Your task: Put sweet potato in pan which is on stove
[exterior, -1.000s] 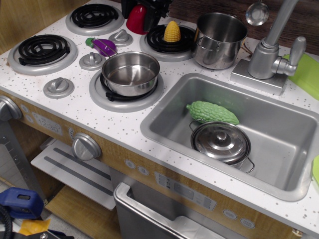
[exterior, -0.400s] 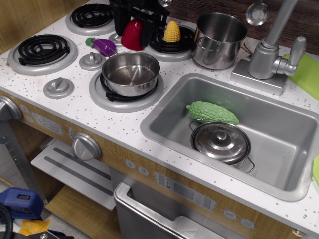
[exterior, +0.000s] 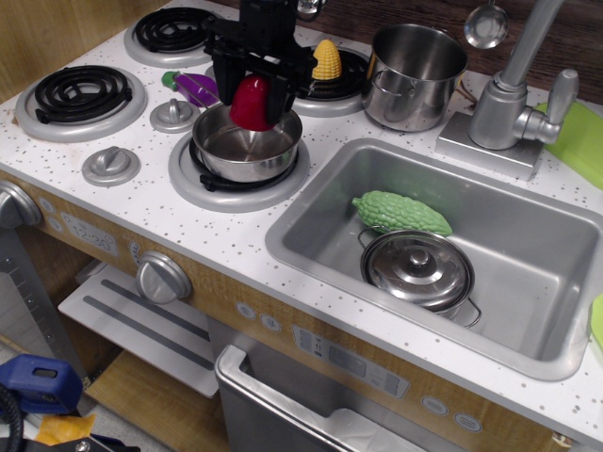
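Note:
The red sweet potato hangs between the black fingers of my gripper, which is shut on it. It is held just above the back half of the shiny shallow pan. The pan sits on the front right coil burner of the white speckled stove. The arm comes down from the top of the frame and hides part of the back of the stove.
A purple eggplant lies left of the pan. Yellow corn sits on the back right burner. A tall steel pot stands by the faucet. The sink holds a green gourd and a lidded pot.
My gripper has carried the sweet potato forward from the back of the stove to a spot over the pan.

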